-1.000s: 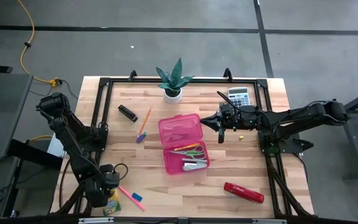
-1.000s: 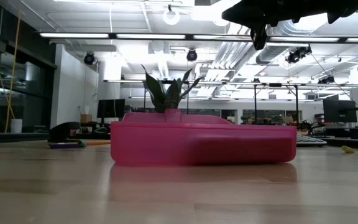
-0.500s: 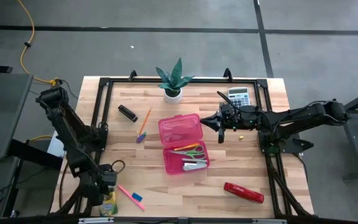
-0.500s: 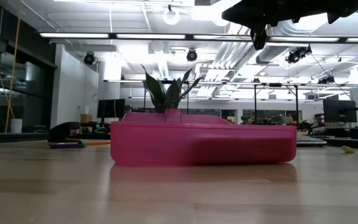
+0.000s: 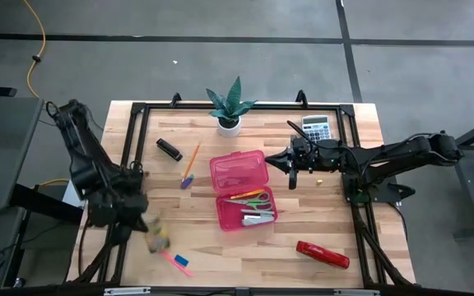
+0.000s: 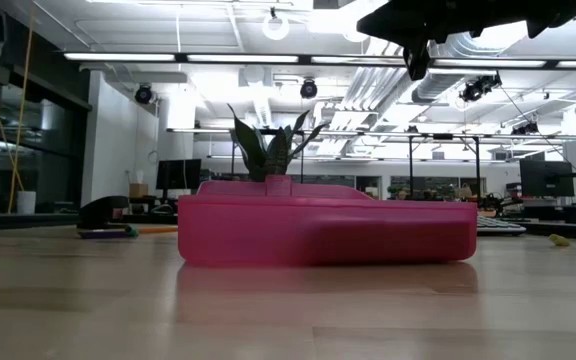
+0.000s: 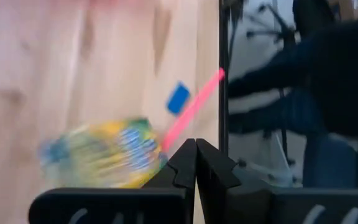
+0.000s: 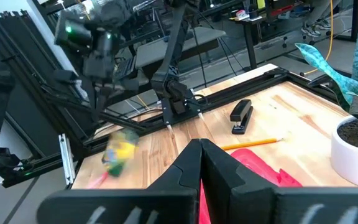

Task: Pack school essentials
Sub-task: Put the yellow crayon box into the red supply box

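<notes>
No writing is legible on the blurred yellow-green crayon box (image 5: 156,238), lying free at the table's (image 5: 319,222) seven o'clock beside the fully closed, empty left end effector (image 7: 196,163). The right end effector (image 5: 280,161) hangs closed, empty, at two o'clock.

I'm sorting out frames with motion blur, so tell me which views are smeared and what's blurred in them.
High view: the crayon box is smeared. Left wrist view: the crayon box and table are blurred. Right wrist view: the crayon box and left arm are smeared. Low view: sharp.
</notes>
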`<state>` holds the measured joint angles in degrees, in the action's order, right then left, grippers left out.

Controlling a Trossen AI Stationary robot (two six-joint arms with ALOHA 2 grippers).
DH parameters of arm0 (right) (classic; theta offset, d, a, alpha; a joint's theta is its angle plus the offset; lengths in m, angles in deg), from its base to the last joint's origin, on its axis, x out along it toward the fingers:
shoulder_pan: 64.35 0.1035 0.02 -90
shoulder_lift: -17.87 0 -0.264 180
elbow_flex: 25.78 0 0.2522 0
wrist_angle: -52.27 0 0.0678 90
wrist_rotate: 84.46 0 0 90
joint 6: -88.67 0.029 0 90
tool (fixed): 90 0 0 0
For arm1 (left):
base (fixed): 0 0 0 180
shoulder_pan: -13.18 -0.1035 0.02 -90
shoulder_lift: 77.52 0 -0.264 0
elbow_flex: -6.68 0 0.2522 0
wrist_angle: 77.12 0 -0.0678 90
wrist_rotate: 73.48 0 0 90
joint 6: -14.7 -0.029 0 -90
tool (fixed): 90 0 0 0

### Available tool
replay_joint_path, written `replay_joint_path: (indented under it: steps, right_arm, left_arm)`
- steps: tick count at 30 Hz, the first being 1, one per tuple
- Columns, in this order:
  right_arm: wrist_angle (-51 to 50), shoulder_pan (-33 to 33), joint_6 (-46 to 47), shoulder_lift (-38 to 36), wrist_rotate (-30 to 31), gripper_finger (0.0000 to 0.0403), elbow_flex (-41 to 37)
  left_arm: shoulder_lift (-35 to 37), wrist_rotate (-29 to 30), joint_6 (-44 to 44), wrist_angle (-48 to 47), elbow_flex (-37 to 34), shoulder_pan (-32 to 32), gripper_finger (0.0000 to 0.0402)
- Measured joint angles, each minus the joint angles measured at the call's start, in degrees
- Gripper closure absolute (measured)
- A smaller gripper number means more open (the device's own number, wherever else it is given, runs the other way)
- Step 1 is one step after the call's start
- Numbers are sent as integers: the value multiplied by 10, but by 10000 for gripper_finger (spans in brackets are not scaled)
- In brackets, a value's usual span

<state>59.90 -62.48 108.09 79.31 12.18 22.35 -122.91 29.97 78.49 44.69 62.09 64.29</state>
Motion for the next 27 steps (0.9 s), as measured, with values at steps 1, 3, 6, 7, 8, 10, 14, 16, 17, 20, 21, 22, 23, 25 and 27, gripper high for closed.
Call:
replay_joint_path:
  steps: [1,3,6,7,8,10,14,16,17,20,21,22,23,25,27]
  right_arm:
    - [0,0,0,0,0,402,0]
    - [-2,0,0,0,0,402,0]
    - [-3,0,2,0,1,402,0]
    - [-4,0,2,0,1,402,0]
    - [-4,0,2,0,2,402,0]
    - [-4,0,2,0,2,402,0]
    - [-7,0,12,0,2,402,0]
    - [-7,0,13,0,2,402,0]
    - [-8,0,13,0,2,402,0]
    - [-9,0,13,0,4,402,0]
    - [-10,0,13,0,4,402,0]
    - [-10,0,13,0,4,402,0]
    - [-10,0,13,0,4,402,0]
    - [-11,0,13,0,4,402,0]
    - [-11,0,13,0,4,402,0]
  left_arm:
    - [6,4,-17,-7,7,-16,401]
    - [14,7,-49,-16,20,-49,401]
    - [13,-5,-94,-44,34,-94,401]
    - [13,-12,-103,-51,36,-106,401]
    - [12,-18,-108,-56,37,-117,401]
    - [10,-23,-114,-77,37,-135,401]
    - [3,-16,-93,-133,37,-163,391]
    - [2,-17,-92,-142,30,-171,376]
    - [2,-21,-94,-142,25,-175,367]
    - [1,-33,-94,-142,5,-185,328]
    - [1,-38,-95,-138,-1,-188,313]
    - [-1,-43,-95,-133,-10,-192,297]
    - [-1,-48,-95,-131,-19,-196,281]
    - [-4,-60,-118,-127,-33,-204,250]
    - [-18,-86,-186,-114,-37,-213,222]
